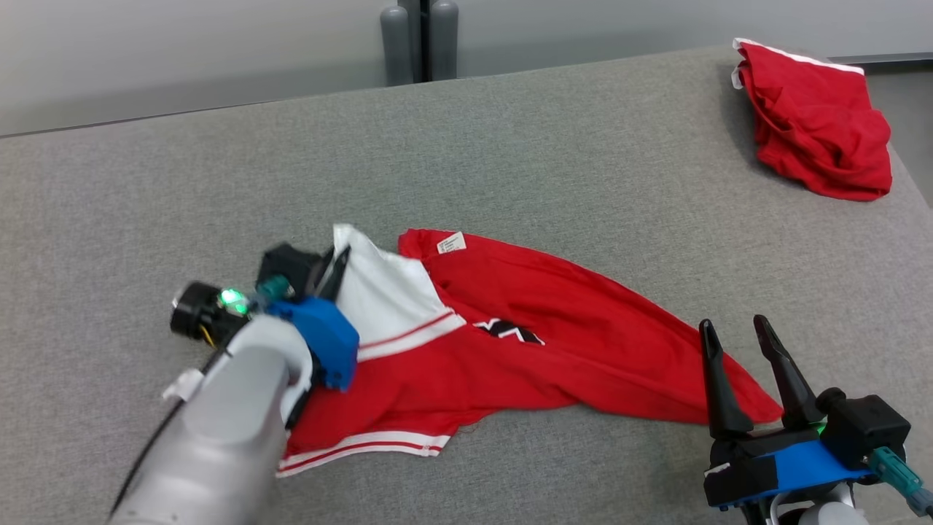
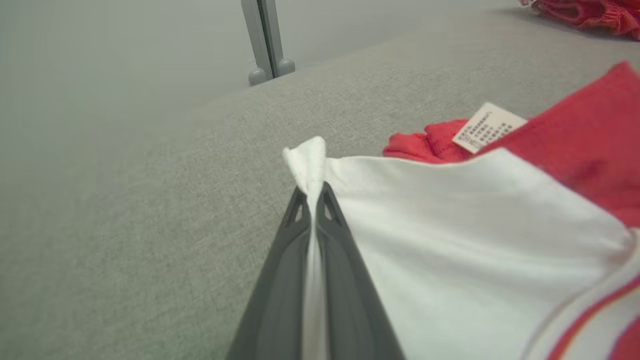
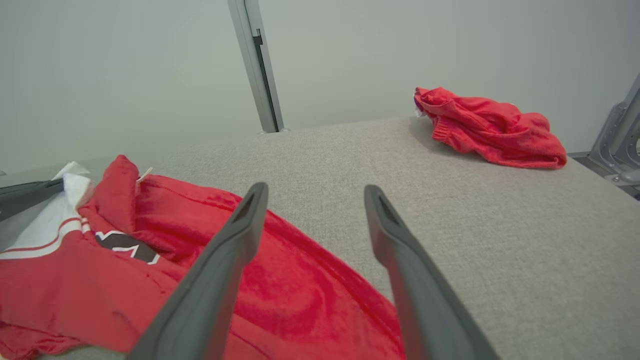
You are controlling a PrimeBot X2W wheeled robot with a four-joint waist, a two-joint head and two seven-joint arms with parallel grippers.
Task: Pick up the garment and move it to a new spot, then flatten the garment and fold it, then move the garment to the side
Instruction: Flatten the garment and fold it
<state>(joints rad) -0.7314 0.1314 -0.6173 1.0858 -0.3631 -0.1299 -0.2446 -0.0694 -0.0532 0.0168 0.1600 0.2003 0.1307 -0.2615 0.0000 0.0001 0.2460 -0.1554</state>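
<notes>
- Red-and-white garment [image 1: 554,343], rumpled, label up, sprawled across the middle of the grey padded surface [image 1: 510,146].
- Pinched at its white corner [image 2: 307,155] by the left gripper [image 2: 314,192], clamped tight on a thin fold of cloth.
- Right gripper [image 1: 732,324] spread wide and empty, poised at the garment's near right tip; touching or not, cannot tell.
- Likely trouble: so slim a pinch slipping free on lifting, under the hanging cloth's weight.
- Likely too: a one-corner lift twisting and bunching the rest, making the flattening harder.
- Second red heap [image 1: 816,131] at the far right corner, well apart; a hazard only with a carry swung that way, tangling the two.
</notes>
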